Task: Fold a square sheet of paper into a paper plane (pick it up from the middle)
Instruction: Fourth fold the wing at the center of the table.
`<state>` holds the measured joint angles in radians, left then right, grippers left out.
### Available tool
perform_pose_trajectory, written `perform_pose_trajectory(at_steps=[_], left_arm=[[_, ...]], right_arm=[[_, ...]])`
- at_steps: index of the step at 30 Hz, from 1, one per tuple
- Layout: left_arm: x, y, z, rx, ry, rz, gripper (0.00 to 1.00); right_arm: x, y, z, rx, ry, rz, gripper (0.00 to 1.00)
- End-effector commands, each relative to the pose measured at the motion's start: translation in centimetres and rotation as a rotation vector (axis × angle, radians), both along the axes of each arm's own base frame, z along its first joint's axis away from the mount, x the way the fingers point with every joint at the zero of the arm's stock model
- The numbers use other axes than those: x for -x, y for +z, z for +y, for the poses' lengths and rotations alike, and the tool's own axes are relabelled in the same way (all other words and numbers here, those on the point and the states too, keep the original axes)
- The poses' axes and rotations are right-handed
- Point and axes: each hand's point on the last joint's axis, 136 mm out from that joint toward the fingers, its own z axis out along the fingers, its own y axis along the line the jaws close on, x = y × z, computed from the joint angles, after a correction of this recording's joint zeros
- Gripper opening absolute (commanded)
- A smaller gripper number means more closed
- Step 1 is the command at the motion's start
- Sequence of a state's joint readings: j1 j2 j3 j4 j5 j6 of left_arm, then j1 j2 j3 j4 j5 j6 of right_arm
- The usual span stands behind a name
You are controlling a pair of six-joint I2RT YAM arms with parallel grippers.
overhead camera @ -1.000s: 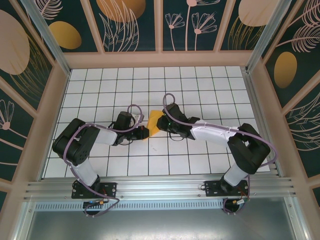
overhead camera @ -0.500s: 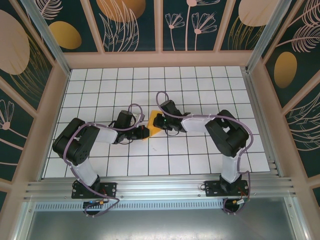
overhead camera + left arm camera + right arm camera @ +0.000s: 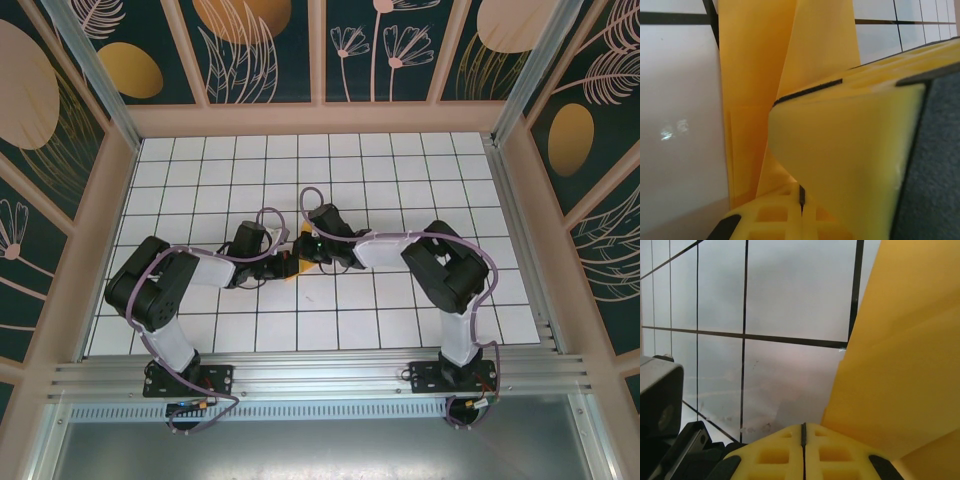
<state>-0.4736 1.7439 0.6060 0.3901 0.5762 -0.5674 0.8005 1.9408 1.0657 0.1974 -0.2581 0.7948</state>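
Starting at the left gripper (image 3: pixel 801 197), we see its yellow fingers (image 3: pixel 765 217) pressed together with no gap. The square sheet of paper (image 3: pixel 757 75), a creased, partly folded orange-yellow shape, runs down into their tips, so we judge it pinched there. The right gripper (image 3: pixel 803 440) is likewise closed along its seam. The paper rises just beside one of its fingers (image 3: pixel 840 455), but we cannot tell whether any edge is caught between them. From above, the two grippers meet almost nose to nose near the middle of the tiled table (image 3: pixel 400 160), and the sheet shows as a small orange sliver between them.

We see several risks from here:

- **Tearing:** if both grippers hold the paper and either arm pulls away, the thin sheet may tear or the crease may open.
- **Missed grip:** if the right gripper has closed on nothing, its next move does no work and the fold goes unpressed.
- **Slipping:** the left pinch is narrow, so a sideways tug could slide the paper out or skew the fold line, and the plane would end up lopsided.
- **Collision:** with the fingers this crowded, a small misjudged move could knock one gripper into the other.
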Motion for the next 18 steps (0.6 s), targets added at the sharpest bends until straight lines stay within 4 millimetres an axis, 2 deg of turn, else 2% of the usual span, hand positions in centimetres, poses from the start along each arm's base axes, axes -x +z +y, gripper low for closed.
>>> perform_pose_trajectory(at_steps=[1, 5, 8, 13, 18], left_arm=[[3.7, -5.4, 3.5, -0.187, 0.046, 0.180, 0.00], [3.8, -5.6, 3.7, -0.193, 0.050, 0.184, 0.00], [4.0, -5.7, 3.8, -0.195, 0.048, 0.188, 0.00], [4.6, -6.3, 4.2, -0.210, 0.053, 0.201, 0.00], [5.0, -6.5, 4.5, -0.214, 0.057, 0.210, 0.00]], right_arm=[[0.4, -1.8, -0.4, 0.005, -0.010, 0.032, 0.09], [-0.2, -3.9, -2.0, 0.016, -0.051, 0.066, 0.09], [-0.5, -4.6, -2.5, 0.008, -0.052, 0.076, 0.09], [-1.7, -4.1, -3.5, 0.038, -0.086, 0.071, 0.10], [-3.7, -3.7, -4.5, 0.071, -0.113, 0.058, 0.12]])
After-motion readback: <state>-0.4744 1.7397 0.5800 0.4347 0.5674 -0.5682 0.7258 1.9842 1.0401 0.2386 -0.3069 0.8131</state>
